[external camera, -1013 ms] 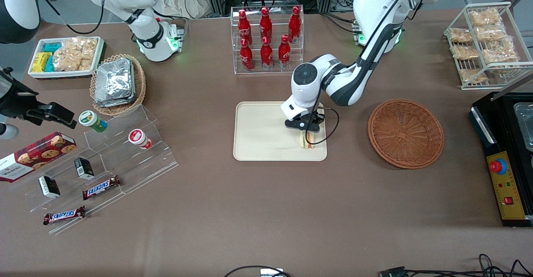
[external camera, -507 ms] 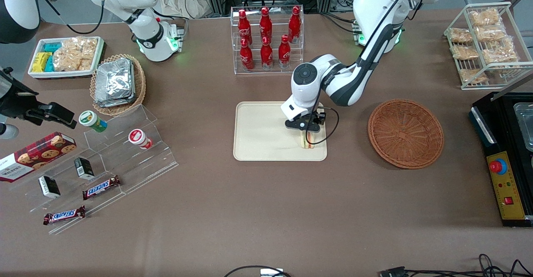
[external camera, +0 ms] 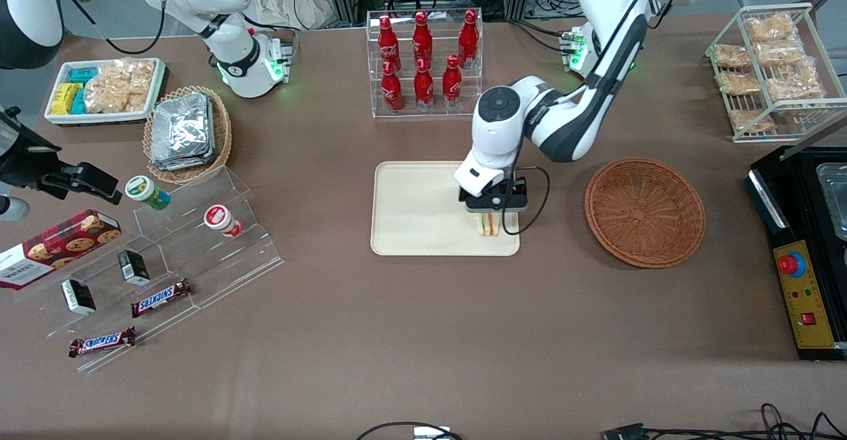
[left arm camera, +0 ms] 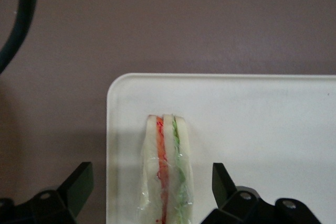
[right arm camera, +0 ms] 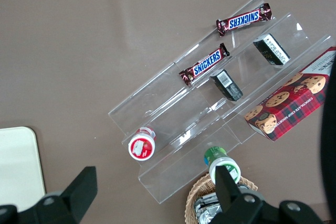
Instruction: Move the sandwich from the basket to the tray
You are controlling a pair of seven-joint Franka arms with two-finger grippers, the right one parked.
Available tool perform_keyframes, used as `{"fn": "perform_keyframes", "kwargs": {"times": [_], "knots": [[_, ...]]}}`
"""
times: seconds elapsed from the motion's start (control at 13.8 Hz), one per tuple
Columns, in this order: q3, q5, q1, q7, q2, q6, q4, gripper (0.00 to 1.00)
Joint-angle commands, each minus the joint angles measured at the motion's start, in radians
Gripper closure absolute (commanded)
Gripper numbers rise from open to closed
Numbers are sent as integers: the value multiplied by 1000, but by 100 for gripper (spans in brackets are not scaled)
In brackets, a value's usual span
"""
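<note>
The sandwich (external camera: 490, 225) stands on edge on the cream tray (external camera: 410, 215), near the tray corner that is toward the working arm and nearer the front camera. In the left wrist view the sandwich (left arm camera: 165, 169) shows white bread with red and green filling, clear-wrapped, on the tray (left arm camera: 262, 129). My gripper (external camera: 493, 205) is just above the sandwich and open; its fingers (left arm camera: 223, 182) stand apart on both sides of the wedge with gaps, not touching it. The round reddish-brown basket (external camera: 644, 212) lies empty beside the tray, toward the working arm's end.
A clear rack of red bottles (external camera: 423, 56) stands farther from the front camera than the tray. A tan oval basket of foil packets (external camera: 186, 132), a white snack tray (external camera: 102, 89) and a clear stepped stand with snacks (external camera: 165, 255) lie toward the parked arm's end. A wire rack (external camera: 771, 69) and black machine (external camera: 804, 248) are at the working arm's end.
My gripper has let go of the sandwich, turned and risen a little above it, and the arm has shifted slightly toward the working arm's end. The sandwich stays on the tray.
</note>
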Motion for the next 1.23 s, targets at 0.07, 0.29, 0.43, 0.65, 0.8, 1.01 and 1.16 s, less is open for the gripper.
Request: {"fn": "perform_keyframes", "kwargs": {"times": [0.07, 0.29, 0.43, 0.65, 0.8, 1.01, 1.16], "knots": [[-5, 0, 81, -16, -44, -121, 76, 0], [-8, -32, 174, 8, -96, -157, 92, 0], [-7, -77, 217, 111, -120, -231, 121, 0], [-5, -172, 308, 290, -143, -371, 204, 0], [-7, -210, 373, 387, -168, -448, 240, 0], [-5, -236, 435, 511, -186, -613, 339, 0], [-4, -236, 449, 547, -189, -708, 406, 0]]}}
